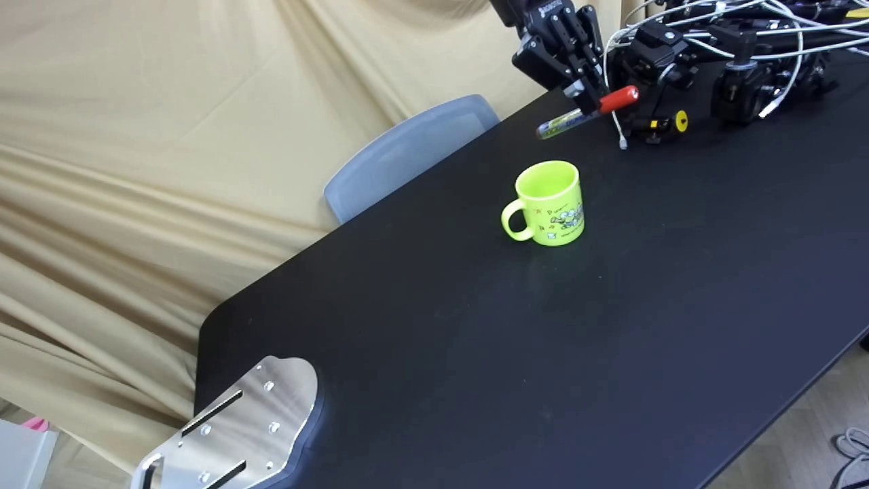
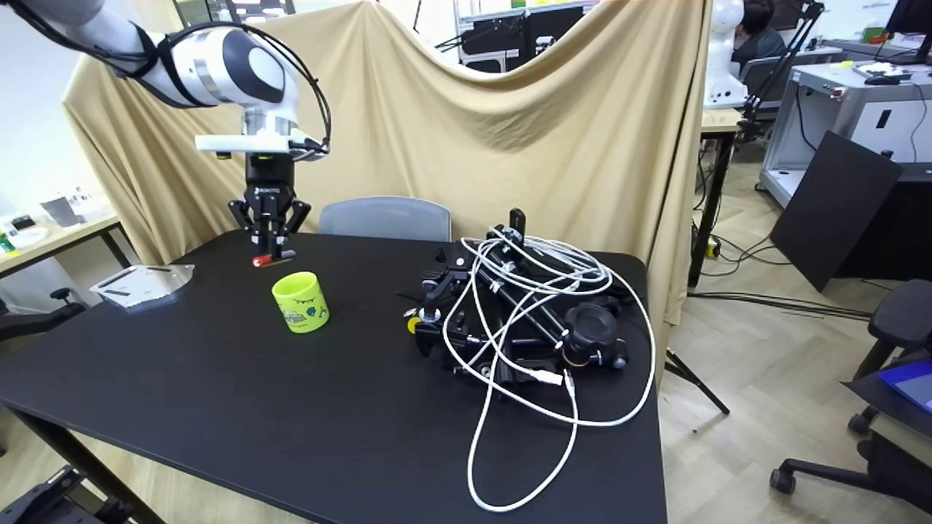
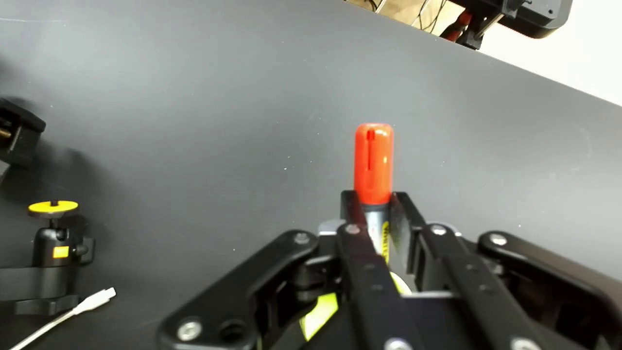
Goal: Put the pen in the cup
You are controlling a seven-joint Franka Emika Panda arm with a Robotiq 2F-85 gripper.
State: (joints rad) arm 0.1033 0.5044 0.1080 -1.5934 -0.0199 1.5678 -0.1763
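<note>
The pen shows in both exterior views [image 1: 569,123] [image 2: 282,255] with a red cap and a silvery, patterned body. My gripper [image 1: 589,103] [image 2: 272,252] is shut on it near the cap and holds it roughly level in the air. In the wrist view the red cap [image 3: 373,163] sticks out beyond the fingertips [image 3: 374,201]. The lime-green cup [image 1: 558,212] [image 2: 301,303] stands upright on the table, its handle showing in an exterior view. The gripper and pen are above the cup's rim height and off to its side. In the wrist view the fingers hide most of the cup [image 3: 319,313].
Black camera mounts [image 2: 582,327] [image 3: 51,248] with coiled white cables lie on the black table [image 1: 434,326] beside the cup. A metal plate [image 1: 271,401] [image 2: 145,282] is at another part of the table. A grey chair [image 1: 407,153] [image 2: 386,218] stands at the edge.
</note>
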